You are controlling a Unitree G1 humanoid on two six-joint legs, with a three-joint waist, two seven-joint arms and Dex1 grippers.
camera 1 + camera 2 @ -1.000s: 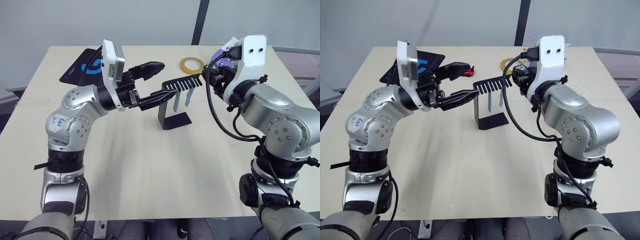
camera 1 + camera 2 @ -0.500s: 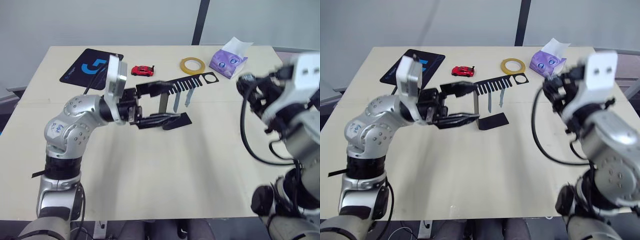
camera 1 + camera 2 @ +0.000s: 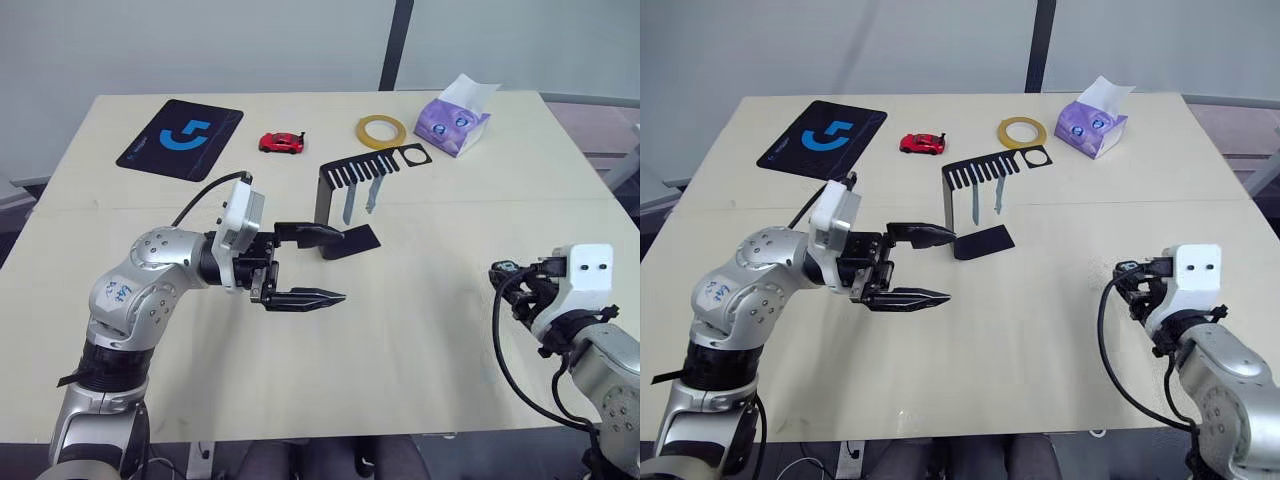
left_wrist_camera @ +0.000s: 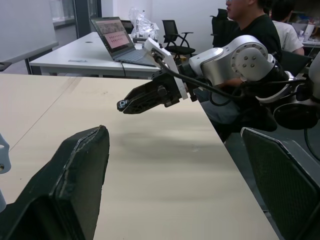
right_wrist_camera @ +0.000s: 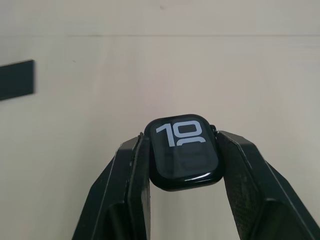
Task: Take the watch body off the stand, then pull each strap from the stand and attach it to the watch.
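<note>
The watch body [image 5: 184, 152], a small black case with light digits on its screen, is clamped between my right gripper's [image 5: 181, 139] two fingers. That gripper [image 3: 503, 275] hangs low over the table's near right part, far from the stand. The black stand [image 3: 324, 196] rises at the table's middle, and its slotted top arm ends in an empty square ring [image 3: 414, 155]. Two pale blue-grey straps [image 3: 348, 206] [image 3: 372, 196] hang from the slots. My left gripper [image 3: 328, 265] is open with nothing in it, just in front of the stand's flat base [image 3: 355, 239].
At the far side lie a black mouse pad [image 3: 180, 138] with a blue logo, a red toy car [image 3: 281, 143], a yellow tape roll [image 3: 382, 128] and a purple tissue pack [image 3: 455, 110]. Beyond the table, a person [image 4: 250, 22] sits near a laptop [image 4: 117, 40].
My right gripper drew back from the stand's top to the near right of the table. My left gripper dropped from the comb arm to in front of the base.
</note>
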